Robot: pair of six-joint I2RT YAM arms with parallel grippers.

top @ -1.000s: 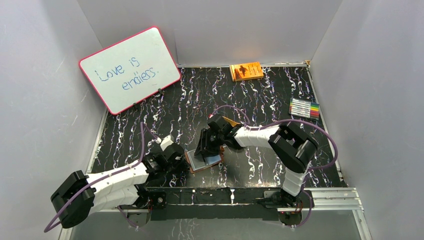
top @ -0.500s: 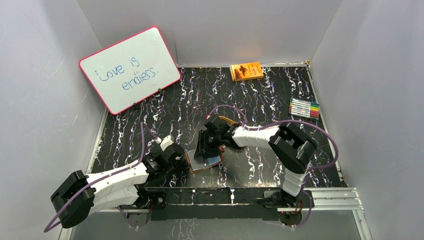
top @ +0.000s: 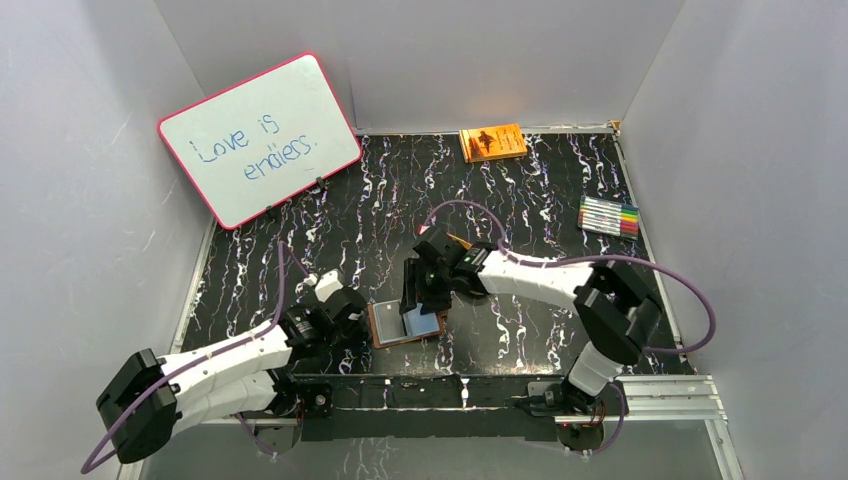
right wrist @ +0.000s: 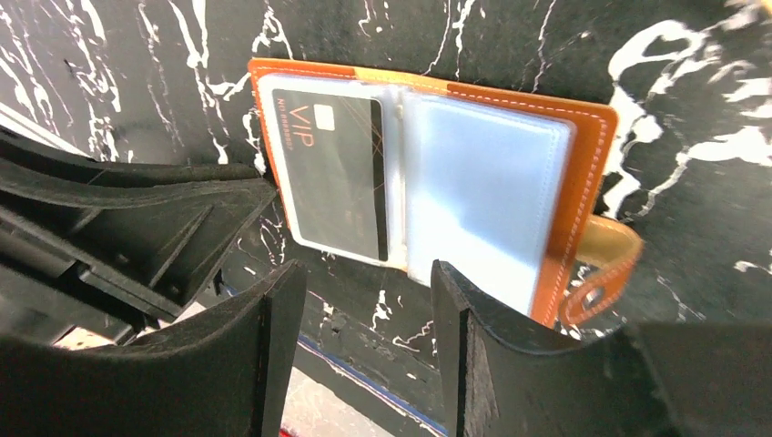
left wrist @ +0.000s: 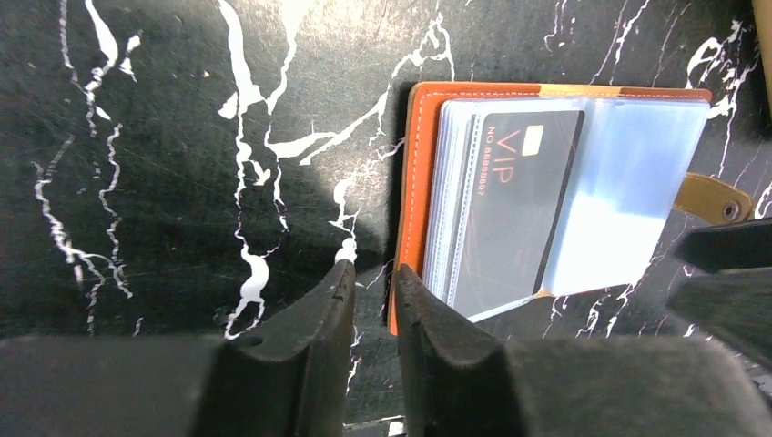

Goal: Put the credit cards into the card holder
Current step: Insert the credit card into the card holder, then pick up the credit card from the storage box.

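Far left in the overhead view, a pink-framed whiteboard leans against the wall at the back of the black marbled surface. Moving inward, we reach the left gripper, low at the near edge and right up against the left side of the card holder. Its wrist camera shows the left gripper with its fingers drawn nearly together, only a narrow slit between them and nothing in it, while the tip nearest the holder touches or just overlaps its near corner. The card holder lies spread open and flat, near the front edge between the two arms, its clear sleeves facing up. A black card marked VIP sits in a sleeve on the left page. The right-hand sleeve looks pale blue, and we cannot tell whether a card is inside it. Next comes the right gripper, fingers spread well apart, hovering over the holder's far edge and gripping nothing. The snap strap sticks out from the holder's right side. Further right, an orange book lies by the back wall and a pack of markers by the right edge.
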